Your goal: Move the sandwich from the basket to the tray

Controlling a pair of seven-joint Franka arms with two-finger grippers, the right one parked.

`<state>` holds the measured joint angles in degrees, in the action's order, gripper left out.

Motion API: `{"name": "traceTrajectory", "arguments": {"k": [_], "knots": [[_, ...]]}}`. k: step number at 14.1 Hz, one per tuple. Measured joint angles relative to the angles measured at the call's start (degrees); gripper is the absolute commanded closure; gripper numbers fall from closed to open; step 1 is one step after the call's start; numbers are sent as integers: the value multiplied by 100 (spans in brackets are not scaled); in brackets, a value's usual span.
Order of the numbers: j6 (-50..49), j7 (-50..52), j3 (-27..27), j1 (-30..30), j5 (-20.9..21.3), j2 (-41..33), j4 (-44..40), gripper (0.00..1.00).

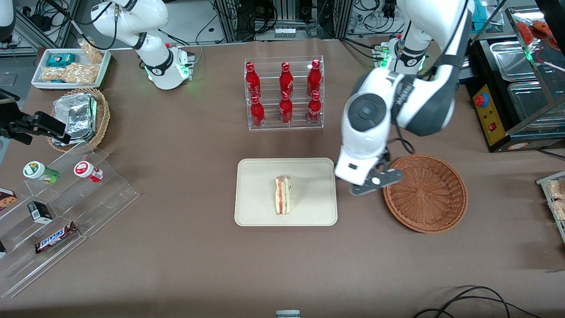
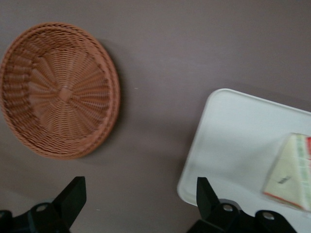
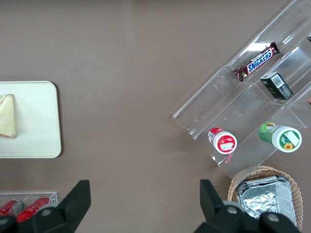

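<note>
clearly the sandwich (image 1: 283, 194) lies on the tray (image 1: 256, 212), while the basket (image 1: 426, 192) beside the tray toward the working arm's end holds nothing. it looks light, soft and easily crushed, so a gentle hold across its flat bread faces would suit. the gripper (image 2: 141, 204) hovers above bare table between basket and tray, jaws spread wide, holding and touching nothing.

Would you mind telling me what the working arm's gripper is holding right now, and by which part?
Nothing: the gripper is open and empty, above the bare table between the tray and the basket. The sandwich lies on the tray.
</note>
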<state>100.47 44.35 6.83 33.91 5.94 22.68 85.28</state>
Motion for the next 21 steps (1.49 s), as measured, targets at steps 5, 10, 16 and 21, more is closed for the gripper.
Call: {"name": "traceTrajectory", "arguments": {"k": [5, 10, 16, 21], "knots": [[-415, -1713, 1002, -35, -386, -974, 769, 0], [-1230, -2412, 1235, -29, -378, -1925, 863, 0], [-1341, -2895, 763, -923, -373, -2184, 890, 0], [-1339, -3086, -826, -2670, -373, -2187, 893, 0]]}}
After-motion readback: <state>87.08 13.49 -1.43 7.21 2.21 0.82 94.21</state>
